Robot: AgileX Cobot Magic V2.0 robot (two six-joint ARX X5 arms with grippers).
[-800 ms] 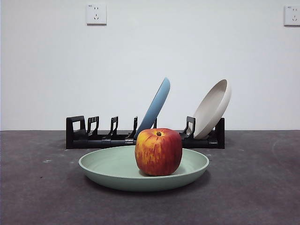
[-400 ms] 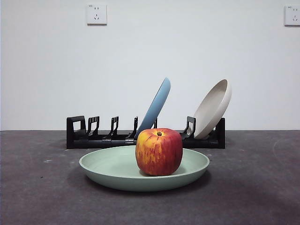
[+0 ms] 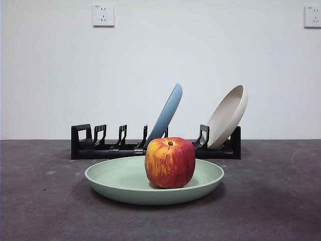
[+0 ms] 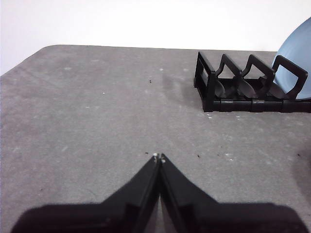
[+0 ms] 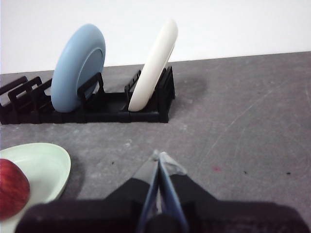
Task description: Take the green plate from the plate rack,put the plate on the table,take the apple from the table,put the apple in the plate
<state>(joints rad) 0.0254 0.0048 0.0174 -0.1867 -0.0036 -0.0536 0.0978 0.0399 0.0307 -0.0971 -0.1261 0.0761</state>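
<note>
The green plate (image 3: 120, 181) lies flat on the table (image 3: 40, 211) in front of the plate rack (image 3: 100, 145). The red apple (image 3: 170, 162) sits in the plate, right of its middle. In the right wrist view the plate's edge (image 5: 46, 167) and part of the apple (image 5: 12, 194) show at the side, with the rack (image 5: 112, 109) beyond. My right gripper (image 5: 159, 158) is shut and empty, off to the plate's right. My left gripper (image 4: 158, 158) is shut and empty over bare table, away from the rack's end (image 4: 209, 87). Neither gripper shows in the front view.
A light blue plate (image 3: 165, 116) and a beige plate (image 3: 228, 116) lean in the rack; both show in the right wrist view as the blue plate (image 5: 77, 68) and the beige plate (image 5: 153, 63). A white wall with two sockets stands behind.
</note>
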